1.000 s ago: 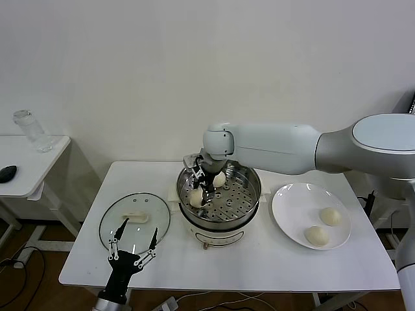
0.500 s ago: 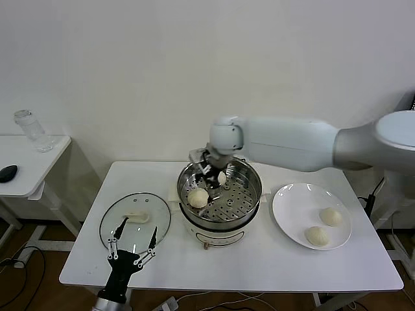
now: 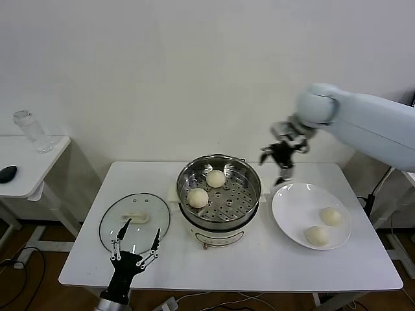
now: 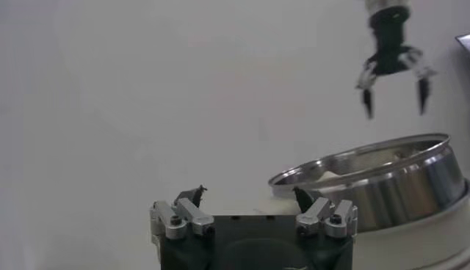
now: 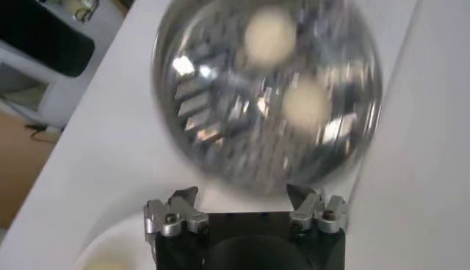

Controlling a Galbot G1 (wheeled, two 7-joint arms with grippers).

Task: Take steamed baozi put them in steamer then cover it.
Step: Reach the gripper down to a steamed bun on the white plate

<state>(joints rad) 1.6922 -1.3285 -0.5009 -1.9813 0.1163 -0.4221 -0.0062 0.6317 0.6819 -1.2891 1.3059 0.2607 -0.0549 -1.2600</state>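
Note:
The steel steamer (image 3: 224, 214) stands mid-table on its white base. Two cream baozi lie on its perforated floor, one at the back (image 3: 215, 178) and one at the left (image 3: 198, 197). Two more baozi (image 3: 331, 216) (image 3: 316, 235) lie on the white plate (image 3: 292, 201) to the right. The glass cover (image 3: 123, 217) with its white handle lies flat on the table left of the steamer. My right gripper (image 3: 280, 159) is open and empty, in the air between steamer and plate. My left gripper (image 3: 135, 241) is open and empty over the cover's near edge. The right wrist view shows the steamer (image 5: 213, 139) with both baozi.
A small side table (image 3: 26, 172) at the far left carries a clear bottle (image 3: 31, 130) and a dark object (image 3: 6, 172). The white wall stands close behind the table.
My right gripper let go of a baozi at the steamer's left side, rose out of the pot and swung right toward the plate. The left arm has barely moved.

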